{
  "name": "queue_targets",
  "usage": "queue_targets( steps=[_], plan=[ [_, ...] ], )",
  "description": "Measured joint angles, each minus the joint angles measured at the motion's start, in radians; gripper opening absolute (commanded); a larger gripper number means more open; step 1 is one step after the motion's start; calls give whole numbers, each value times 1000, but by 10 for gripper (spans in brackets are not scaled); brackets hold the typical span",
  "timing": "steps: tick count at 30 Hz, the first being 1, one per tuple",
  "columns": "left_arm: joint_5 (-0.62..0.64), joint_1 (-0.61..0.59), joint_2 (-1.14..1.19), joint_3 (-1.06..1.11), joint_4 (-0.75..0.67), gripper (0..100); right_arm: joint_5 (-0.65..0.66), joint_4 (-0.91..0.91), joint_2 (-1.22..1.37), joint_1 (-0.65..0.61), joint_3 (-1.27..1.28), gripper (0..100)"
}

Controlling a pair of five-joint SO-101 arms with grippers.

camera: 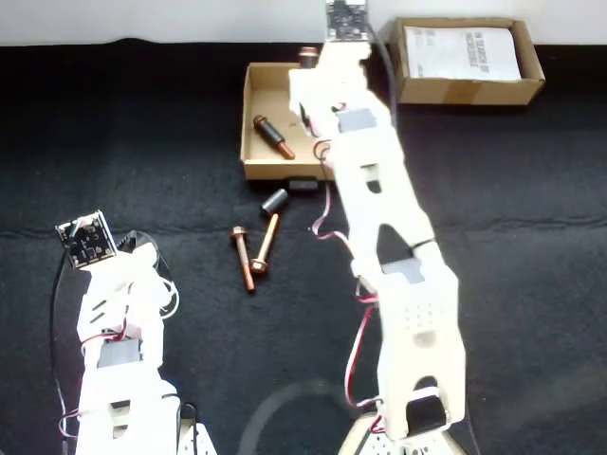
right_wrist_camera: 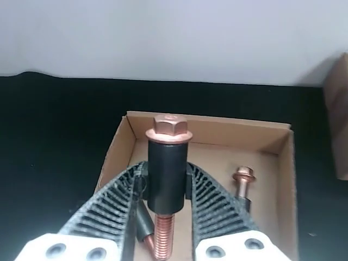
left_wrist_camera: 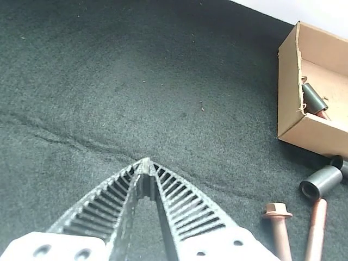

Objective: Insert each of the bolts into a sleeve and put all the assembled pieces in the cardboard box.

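Black cloth (camera: 142, 142) below; my right gripper (right_wrist_camera: 166, 169) clamps a sleeved bolt (right_wrist_camera: 167, 157) over the box (right_wrist_camera: 217, 128); left gripper (left_wrist_camera: 145, 163) closed, empty.

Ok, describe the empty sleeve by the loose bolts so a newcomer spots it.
Find the cardboard box holding two assembled bolts. On the cloth just in front lie two bare copper bolts; the sleeve is the short dark tube at one bolt's tip. Unlike the dark piece against the box wall, it lies clear of it.

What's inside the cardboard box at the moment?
An assembled piece lies inside, and the right wrist view shows a second bolt. The right gripper, holding a third piece, covers part of the floor.
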Motion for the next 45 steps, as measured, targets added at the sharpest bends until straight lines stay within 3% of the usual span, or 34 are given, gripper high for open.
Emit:
queue_targets(
  steps=[4,9,16,19,22,28,38,41,45],
  plan=[
    [0,0,0,0,6,9,54,141,141,-5,-187,9],
    [0,0,0,0,6,9,235,341,261,-38,-371,9],
    [0,-2,0,0,6,9,459,384,324,-44,-479,14],
    [0,-2,0,0,6,9,511,384,328,-44,-480,111],
    [0,-2,0,0,6,9,520,384,327,-44,-486,205],
    [0,-2,0,0,6,9,529,408,324,-44,-500,211],
    [0,-2,0,0,6,9,580,845,324,-72,-666,210],
    [0,-2,0,0,6,9,494,953,324,-87,-783,209],
    [0,-2,0,0,6,9,287,1045,321,-87,-921,153]
  ],
)
